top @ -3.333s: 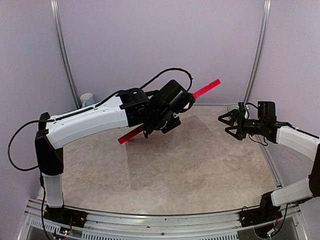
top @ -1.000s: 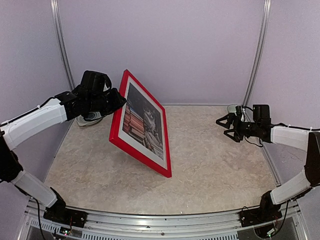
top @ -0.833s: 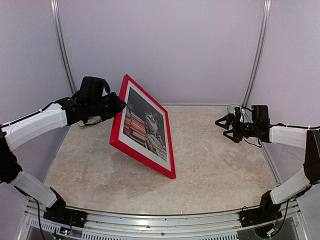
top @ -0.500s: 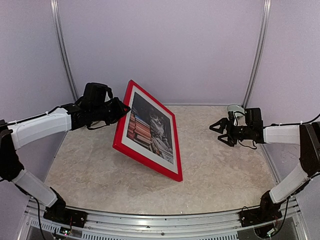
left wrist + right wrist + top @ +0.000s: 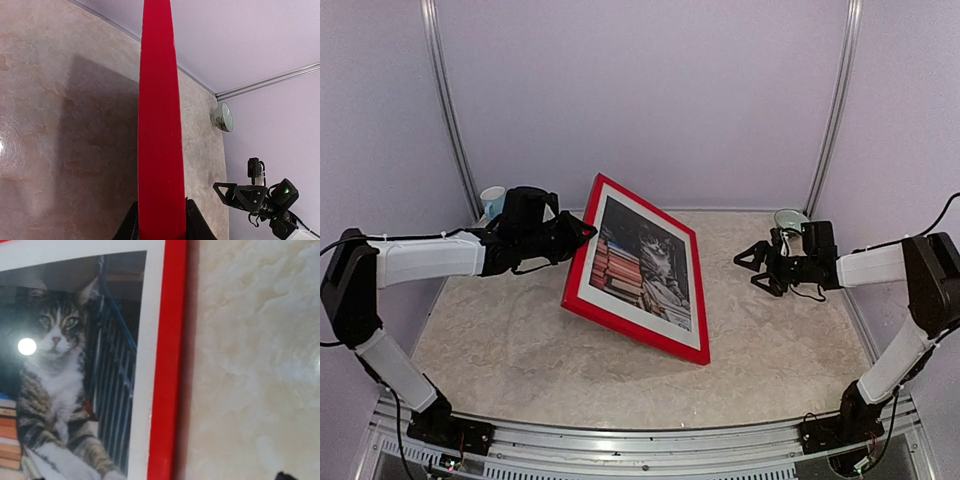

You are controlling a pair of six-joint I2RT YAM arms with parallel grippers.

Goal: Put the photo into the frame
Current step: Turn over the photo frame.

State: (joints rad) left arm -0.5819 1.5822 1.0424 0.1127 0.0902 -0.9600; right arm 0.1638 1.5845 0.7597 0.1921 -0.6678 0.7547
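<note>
There is one frame (image 5: 630, 328), one photo (image 5: 645, 265) and one white mat (image 5: 142, 365). The one desk (image 5: 520, 345) carries three pieces of crockery: a single cup (image 5: 493, 198) at about ten o'clock, a single plate by the cup and a single bowl (image 5: 788, 217) at about two o'clock. Two arms show, the left arm (image 5: 430, 255) and the right arm (image 5: 868, 264), with one tool each: the left tool (image 5: 585, 233) and the right tool (image 5: 748, 270).
</note>
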